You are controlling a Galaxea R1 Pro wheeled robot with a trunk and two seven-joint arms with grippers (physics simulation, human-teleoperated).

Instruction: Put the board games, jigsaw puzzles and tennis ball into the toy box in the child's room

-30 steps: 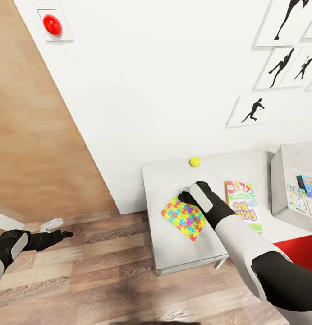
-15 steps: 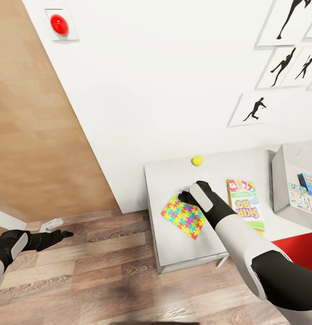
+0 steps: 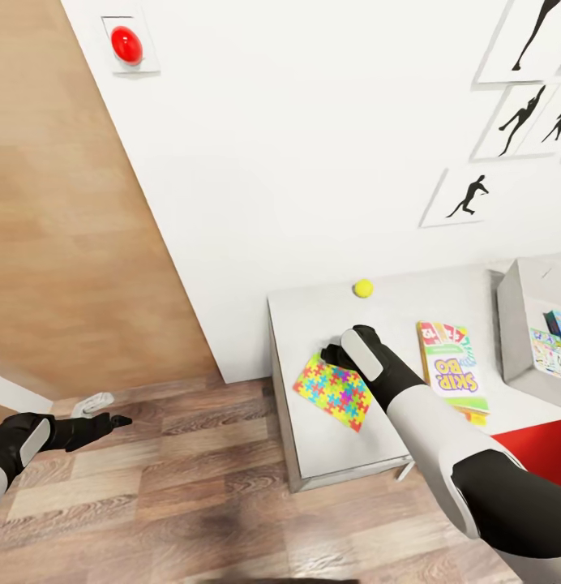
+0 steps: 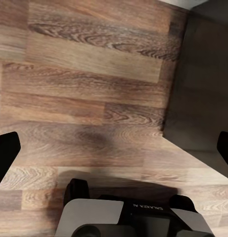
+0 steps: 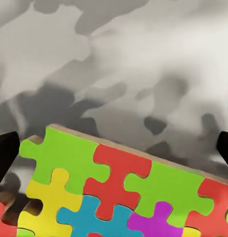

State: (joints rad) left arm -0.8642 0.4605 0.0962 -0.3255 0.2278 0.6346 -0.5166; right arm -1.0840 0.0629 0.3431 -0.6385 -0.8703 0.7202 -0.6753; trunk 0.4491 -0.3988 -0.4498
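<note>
A jigsaw puzzle (image 3: 336, 391), a thin square of interlocking yellow, green, red and blue pieces, lies flat on the table (image 3: 329, 446) near its left end. The right gripper (image 3: 336, 354) presses on the puzzle's far edge and drags it toward the table's left end; in the right wrist view its two dark fingertips (image 5: 5, 155) stand wide apart, with the puzzle's edge (image 5: 123, 187) and the mottled grey tabletop between them, nothing held.

Behind the gripper, near the white wall, sits the tennis ball (image 3: 363, 288). To the puzzle's right lies a white board game box (image 3: 452, 375) lettered SKIP-BO in purple, seen upside down. Further right stands the pale grey toy box (image 3: 520, 324), with printed colourful boxes (image 3: 556, 341) inside; their writing is too small to read.

The left gripper (image 3: 110, 421) hangs low over the wood-plank floor (image 3: 175, 487), well apart from the table; in the left wrist view its fingertips (image 4: 6, 155) are spread wide, empty, and its body carries small lettering I cannot read surely.

On the wall hang black silhouette sports pictures (image 3: 467, 197) and a red round button (image 3: 126, 44) on a white plate.
</note>
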